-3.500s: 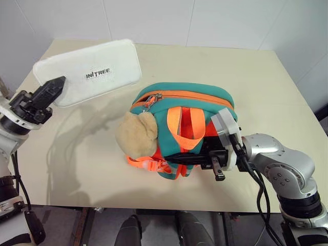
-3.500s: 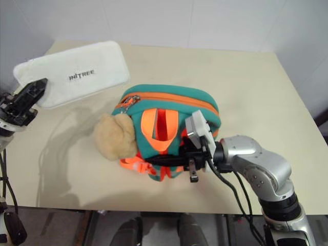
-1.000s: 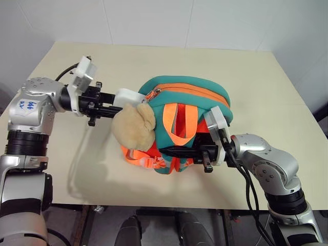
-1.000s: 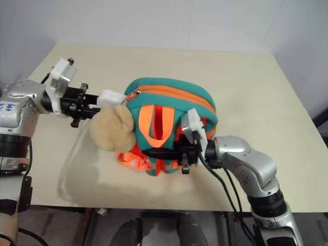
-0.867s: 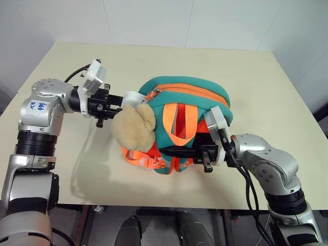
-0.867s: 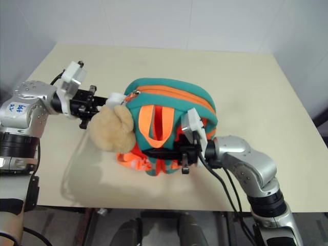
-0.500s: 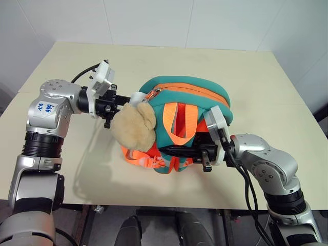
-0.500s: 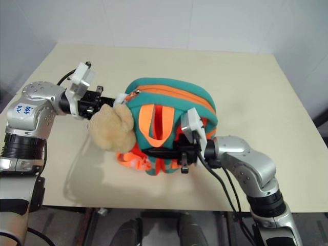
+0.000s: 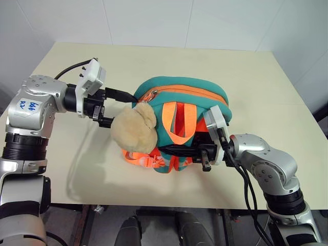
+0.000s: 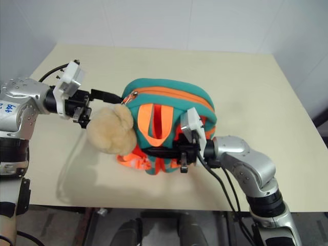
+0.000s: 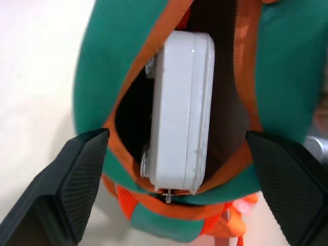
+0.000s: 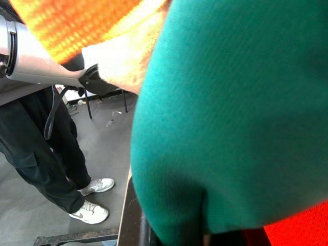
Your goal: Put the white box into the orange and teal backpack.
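Since a second ago our left claw (image 9: 114, 107) has let go of the white box (image 11: 182, 110) and spread its fingers wide; before, a white corner still stuck out of the bag beside the plush, and now none does. In the left wrist view we see the white box sitting inside the orange and teal backpack (image 9: 192, 97), standing on edge in the open orange-lined mouth, with our two black fingers (image 11: 72, 184) far apart on either side of the opening and touching nothing.

In the head views the backpack stands at the centre of the frame on the beige worktop (image 9: 256, 82), its zipped orange trim running across the top and its orange straps facing us. The beige fuzzy plush piece (image 9: 134, 130) hangs on its left side, just below our left claw.

Our right claw (image 9: 205, 154) is closed on the lower front of the backpack, right of centre, gripping fabric near the straps.

In the right wrist view a person's dark trousers and white shoes (image 12: 95, 207) stand on the grey floor beyond the worktop edge.
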Available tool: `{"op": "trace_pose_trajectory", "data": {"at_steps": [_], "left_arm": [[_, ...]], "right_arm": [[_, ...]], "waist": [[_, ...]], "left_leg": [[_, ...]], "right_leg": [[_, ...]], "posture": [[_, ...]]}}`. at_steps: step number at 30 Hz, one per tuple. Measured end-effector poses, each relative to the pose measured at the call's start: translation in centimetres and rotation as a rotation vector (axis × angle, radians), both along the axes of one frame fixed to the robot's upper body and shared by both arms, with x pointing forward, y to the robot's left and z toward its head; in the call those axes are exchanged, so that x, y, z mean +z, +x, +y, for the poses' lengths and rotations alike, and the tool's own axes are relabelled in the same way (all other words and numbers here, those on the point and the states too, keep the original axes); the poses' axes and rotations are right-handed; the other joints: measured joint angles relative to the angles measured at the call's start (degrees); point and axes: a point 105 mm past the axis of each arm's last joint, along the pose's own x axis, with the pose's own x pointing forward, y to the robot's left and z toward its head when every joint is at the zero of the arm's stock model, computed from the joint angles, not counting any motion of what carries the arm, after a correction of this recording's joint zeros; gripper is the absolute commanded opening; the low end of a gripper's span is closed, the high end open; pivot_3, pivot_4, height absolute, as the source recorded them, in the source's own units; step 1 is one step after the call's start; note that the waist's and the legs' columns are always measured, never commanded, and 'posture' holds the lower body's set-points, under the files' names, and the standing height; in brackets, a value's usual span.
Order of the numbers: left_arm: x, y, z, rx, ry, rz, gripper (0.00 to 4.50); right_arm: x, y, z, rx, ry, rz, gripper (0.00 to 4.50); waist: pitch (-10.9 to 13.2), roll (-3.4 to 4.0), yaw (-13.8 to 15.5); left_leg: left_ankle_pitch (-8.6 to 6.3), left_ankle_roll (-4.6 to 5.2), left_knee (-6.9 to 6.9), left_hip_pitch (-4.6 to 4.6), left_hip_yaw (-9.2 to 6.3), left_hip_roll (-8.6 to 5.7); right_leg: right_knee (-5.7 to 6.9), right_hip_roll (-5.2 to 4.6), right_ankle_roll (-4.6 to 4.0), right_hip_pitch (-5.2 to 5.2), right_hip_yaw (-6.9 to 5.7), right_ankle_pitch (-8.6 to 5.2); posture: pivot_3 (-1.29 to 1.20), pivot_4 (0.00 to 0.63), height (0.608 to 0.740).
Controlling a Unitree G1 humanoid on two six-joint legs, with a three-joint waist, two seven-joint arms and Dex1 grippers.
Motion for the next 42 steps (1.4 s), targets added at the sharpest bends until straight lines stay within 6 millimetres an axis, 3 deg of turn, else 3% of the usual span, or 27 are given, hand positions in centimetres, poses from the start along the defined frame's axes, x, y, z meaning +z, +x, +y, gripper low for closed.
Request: {"op": "trace_pose_trajectory", "data": {"at_steps": [4,15,20,24,30,37,42], "left_arm": [[1.5,0.1,0.3,0.041,-0.117,-0.071,4.50],[4.0,-1.8,4.7,0.244,-0.310,-0.098,4.50],[4.7,-3.0,6.1,0.234,-0.443,-0.093,3.30],[4.1,-4.2,6.8,0.160,-0.524,-0.034,1.99],[3.1,-4.1,7.4,0.112,-0.529,0.027,0.02],[0.0,-1.8,6.0,0.110,-0.345,0.157,0.00],[0.9,-0.9,4.2,0.026,-0.336,0.154,0.00]], "right_arm": [[0.1,0.0,0.1,0.001,0.001,-0.004,0.00],[0.1,0.1,0.0,-0.002,-0.002,-0.008,0.00],[0.1,0.0,0.0,0.006,0.000,-0.007,0.00],[0.1,0.1,0.0,0.007,0.000,-0.003,0.00],[0.1,0.1,0.0,0.008,0.000,-0.001,0.00],[0.2,0.1,0.0,0.013,-0.003,-0.006,0.00],[0.2,0.1,-0.1,0.010,-0.007,-0.007,0.00]], "waist": [[0.00,0.00,0.05],[0.00,0.00,-0.55],[0.00,0.01,-0.89],[0.00,0.00,-1.19],[0.00,0.01,-1.26],[0.00,0.00,-1.19],[0.00,0.00,-1.18]], "left_leg": [[0.00,0.00,0.02,-0.01,-0.02,0.00],[0.00,0.00,0.06,0.01,-0.02,0.02],[0.00,0.00,0.00,0.02,0.00,0.02],[0.00,0.00,0.00,0.02,-0.02,0.02],[0.00,-0.01,0.02,0.04,-0.01,0.00],[0.00,-0.01,-0.01,0.01,-0.01,0.00],[0.00,-0.01,-0.02,0.01,-0.01,0.00]], "right_leg": [[0.02,0.00,0.00,0.00,-0.01,0.00],[0.04,-0.01,0.02,0.03,-0.01,0.01],[0.02,-0.02,0.02,0.03,-0.01,0.00],[0.02,-0.02,0.01,0.02,-0.02,0.00],[0.02,-0.02,0.01,0.04,-0.01,0.00],[-0.03,-0.02,0.00,0.03,-0.02,0.00],[-0.03,-0.01,0.00,0.03,-0.02,0.00]], "posture": [[0.00,0.150,0.740],[0.00,0.150,0.740],[0.00,0.150,0.740],[0.00,0.150,0.740],[0.00,0.150,0.740],[0.00,0.150,0.740],[0.00,0.150,0.740]]}}
